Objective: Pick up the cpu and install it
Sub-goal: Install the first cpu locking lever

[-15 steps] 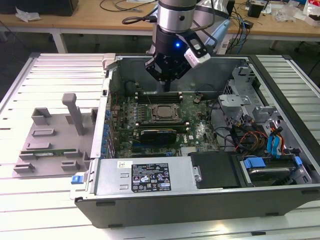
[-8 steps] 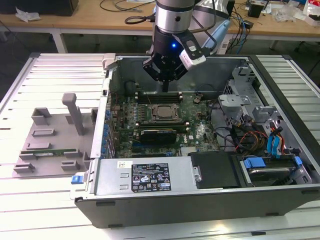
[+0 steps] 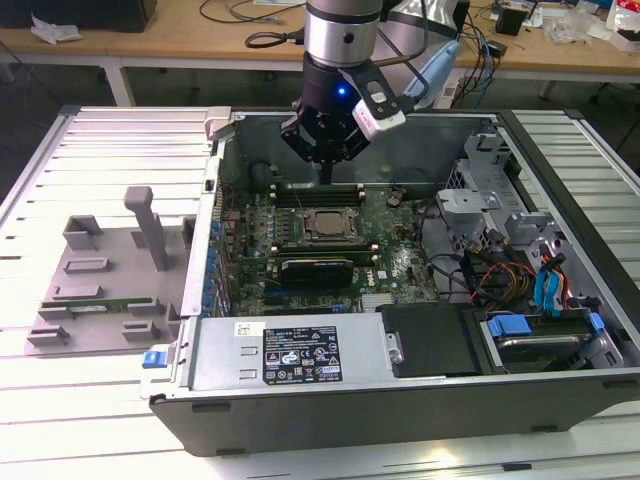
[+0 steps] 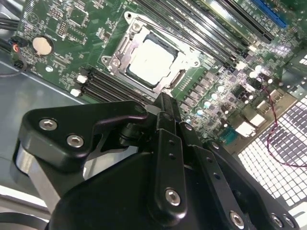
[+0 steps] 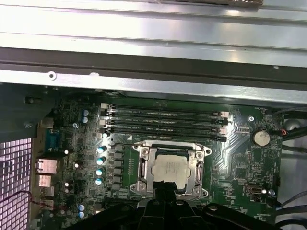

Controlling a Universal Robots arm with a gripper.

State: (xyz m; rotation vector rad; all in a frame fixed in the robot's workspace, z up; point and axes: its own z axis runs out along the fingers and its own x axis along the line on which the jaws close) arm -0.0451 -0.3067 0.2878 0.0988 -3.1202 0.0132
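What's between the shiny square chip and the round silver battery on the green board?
In the first wrist view, between the cpu and the coin battery lie the socket frame's edge and bare green board with tiny parts.

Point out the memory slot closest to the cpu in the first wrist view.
The slot bordering the socket frame, beside the cpu; the other three lie beyond.
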